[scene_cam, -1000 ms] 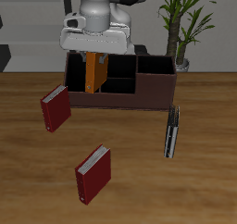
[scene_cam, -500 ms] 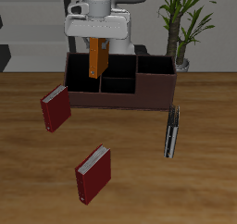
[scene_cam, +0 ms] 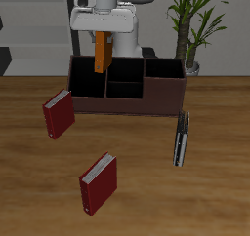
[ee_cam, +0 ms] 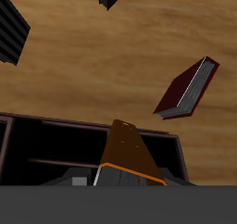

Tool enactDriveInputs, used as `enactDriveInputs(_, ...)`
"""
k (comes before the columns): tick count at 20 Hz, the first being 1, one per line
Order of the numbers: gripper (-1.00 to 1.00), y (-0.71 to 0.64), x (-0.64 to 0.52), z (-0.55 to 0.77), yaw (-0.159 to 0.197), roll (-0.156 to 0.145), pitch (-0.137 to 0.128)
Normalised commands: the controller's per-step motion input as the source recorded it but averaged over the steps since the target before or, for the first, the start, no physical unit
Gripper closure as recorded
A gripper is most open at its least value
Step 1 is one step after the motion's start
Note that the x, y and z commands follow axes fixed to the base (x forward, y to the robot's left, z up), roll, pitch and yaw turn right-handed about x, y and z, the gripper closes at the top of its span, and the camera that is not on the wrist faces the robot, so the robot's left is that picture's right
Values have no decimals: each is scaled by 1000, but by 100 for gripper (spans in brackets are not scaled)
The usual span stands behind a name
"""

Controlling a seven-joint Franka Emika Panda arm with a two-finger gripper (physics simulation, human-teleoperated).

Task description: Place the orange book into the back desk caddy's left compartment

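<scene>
Exterior view: my gripper [scene_cam: 104, 30] is clamped on the orange book [scene_cam: 104, 53], hanging upright above the back desk caddy [scene_cam: 132, 99]. Lowering it into the left compartment [scene_cam: 89, 83] remains.

the wooden table [scene_cam: 146, 196] carries the back desk caddy [scene_cam: 127, 101], two dark red books [scene_cam: 59, 114] [scene_cam: 99, 181], a black book [scene_cam: 181, 138].

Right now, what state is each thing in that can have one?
Orange book: held upright in the gripper, jaws shut on it, above the caddy.
Left compartment: nothing in it yet.
Two dark red books: closed, on the table.
Black book: closed, beside the caddy.
</scene>
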Motion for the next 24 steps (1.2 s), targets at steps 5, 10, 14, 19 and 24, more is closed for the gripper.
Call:
enactDriveInputs(5,100,-156,-243,-29,16,-36,2)
enactDriveInputs(10,100,-114,-234,-142,3,-26,15)
enactDriveInputs(14,100,-79,-135,-223,-24,-10,24)
enactDriveInputs(19,100,-80,23,-189,-15,-18,30)
enactDriveInputs(24,100,-100,103,-249,-36,-20,40)
